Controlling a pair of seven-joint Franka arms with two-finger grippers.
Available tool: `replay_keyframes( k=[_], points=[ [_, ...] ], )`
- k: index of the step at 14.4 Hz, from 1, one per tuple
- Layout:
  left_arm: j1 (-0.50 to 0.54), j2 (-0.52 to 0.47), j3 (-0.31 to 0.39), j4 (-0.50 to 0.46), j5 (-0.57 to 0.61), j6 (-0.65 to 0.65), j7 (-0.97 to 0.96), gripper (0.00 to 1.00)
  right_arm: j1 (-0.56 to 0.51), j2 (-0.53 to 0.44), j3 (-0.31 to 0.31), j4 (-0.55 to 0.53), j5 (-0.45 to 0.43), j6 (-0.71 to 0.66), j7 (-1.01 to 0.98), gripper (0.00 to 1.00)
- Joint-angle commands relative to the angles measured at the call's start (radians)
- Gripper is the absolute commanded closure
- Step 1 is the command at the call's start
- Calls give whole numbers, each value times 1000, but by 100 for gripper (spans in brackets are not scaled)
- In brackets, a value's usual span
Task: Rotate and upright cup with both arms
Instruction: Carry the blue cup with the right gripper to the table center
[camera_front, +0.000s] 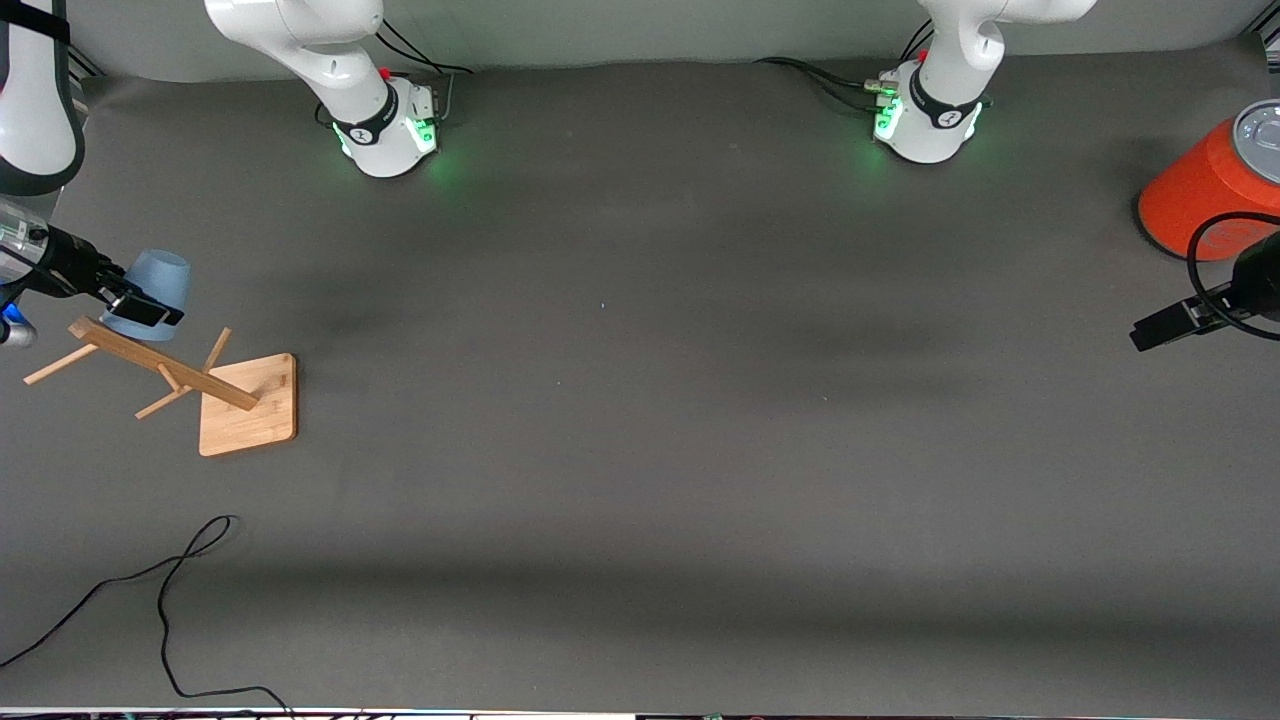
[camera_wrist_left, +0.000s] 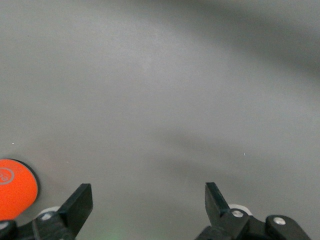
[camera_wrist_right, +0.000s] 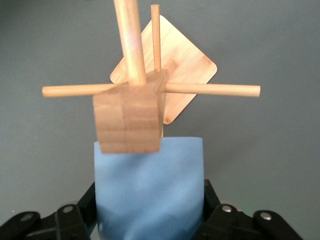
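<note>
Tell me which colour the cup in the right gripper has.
Pale blue. The cup shows best in the right wrist view, clamped in the right gripper.

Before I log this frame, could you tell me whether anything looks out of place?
Nothing is spilled or damaged. The right gripper grips the small pale-blue plastic cup upside down, beside the wooden peg rack.

Two white robot arms are seen, one pale-blue cup (camera_front: 155, 285), one wooden peg stand (camera_front: 215, 390) bearing four pegs, one orange cylinder (camera_front: 1215, 190), and one loose black cable (camera_front: 165, 600) on the table (camera_front: 650, 450)
</note>
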Motion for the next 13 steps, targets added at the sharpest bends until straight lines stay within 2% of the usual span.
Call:
replay_keyframes(
  k=[1, 8, 11, 13],
  points=[
    [-13, -3, -1, -4, 1, 23, -14, 0, 51, -101, 0, -6, 7, -74, 86, 56],
    [-13, -8, -2, 2, 5, 17, -4, 0, 237, -260, 12, 5, 7, -247, 450, 59],
    [-36, -6, -17, -6, 16, 6, -7, 1, 410, -277, 23, 29, 7, -263, 719, 60],
    [-44, -14, -22, -9, 18, 0, -5, 2, 564, -238, 27, 84, 7, -257, 930, 61]
  ],
)
